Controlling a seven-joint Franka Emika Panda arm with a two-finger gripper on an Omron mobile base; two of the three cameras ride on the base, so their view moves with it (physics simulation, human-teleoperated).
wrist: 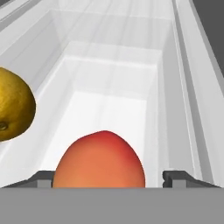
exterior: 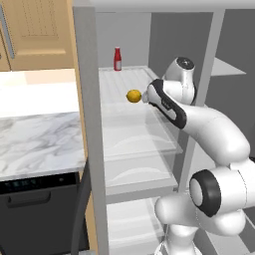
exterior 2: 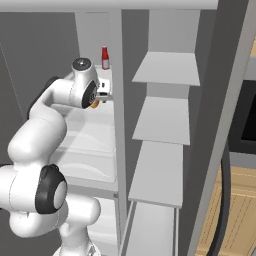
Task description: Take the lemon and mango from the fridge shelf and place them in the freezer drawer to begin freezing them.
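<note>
I go left to right. The lemon [wrist: 12, 105] sits on the fridge shelf [exterior: 124, 117], just beside the mango [wrist: 99, 160] on its left and apart from it. I judge it light, firm and rounded, so it may roll if nudged. The mango lies between the two fingertips [wrist: 43, 179] of my gripper [wrist: 112, 180]; the jaws stand apart on either side of it, and I cannot tell whether the pads touch the skin yet. I judge the mango light, smooth and slightly yielding, best held across its widest middle with moderate pressure. A red bottle [exterior: 117, 59] stands at the back of the shelf, well apart. Right of the mango runs the shelf's side wall; nothing blocks a straight pull outward.
</note>
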